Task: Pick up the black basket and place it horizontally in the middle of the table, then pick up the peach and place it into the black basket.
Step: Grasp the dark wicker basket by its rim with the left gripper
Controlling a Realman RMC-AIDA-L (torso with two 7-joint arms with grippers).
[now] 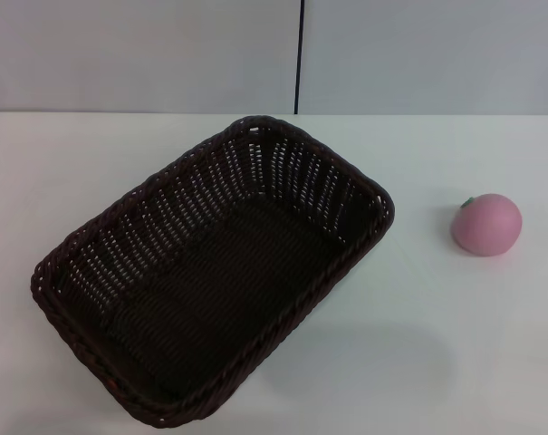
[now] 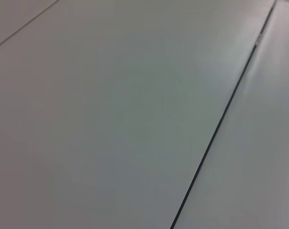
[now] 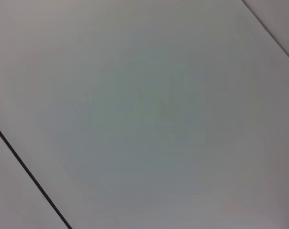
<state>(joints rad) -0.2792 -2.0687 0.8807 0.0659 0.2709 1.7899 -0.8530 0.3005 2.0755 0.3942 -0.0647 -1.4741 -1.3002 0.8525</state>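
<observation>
Head view: the black wicker basket [image 1: 210, 272] lies on the white bench [image 1: 437, 362], left of centre and skewed, its long axis running from near left to far right; it sits upright, mouth up, and holds nothing; the pink peach [image 1: 486, 225] rests on the bench to the basket's right, well apart from it, a small green stem bit at its top left.

Neither arm appears in the head view; both wrist views show only pale panelling crossed by a dark seam, so you cannot tell whether the left tool or the right tool is spread or pressed together, and neither shows where it hangs.

Handling, as a judgement: the basket looks light for its bulk and fairly stiff, its open weave likely to flex a little under a pinch; take it by the braided rim [image 1: 364, 195], one finger inside and one outside the sloping wall, preferably midway along a side so that it does not swing as you turn it square to the bench edge; a corner hold would probably let it droop and twist.

The peach looks smooth and matte, round and small; it may roll if nudged and may slip from a shallow pinch; close on it across its widest part, from above, with gentle force in case it is soft.

Neither step of the task is yet done.
</observation>
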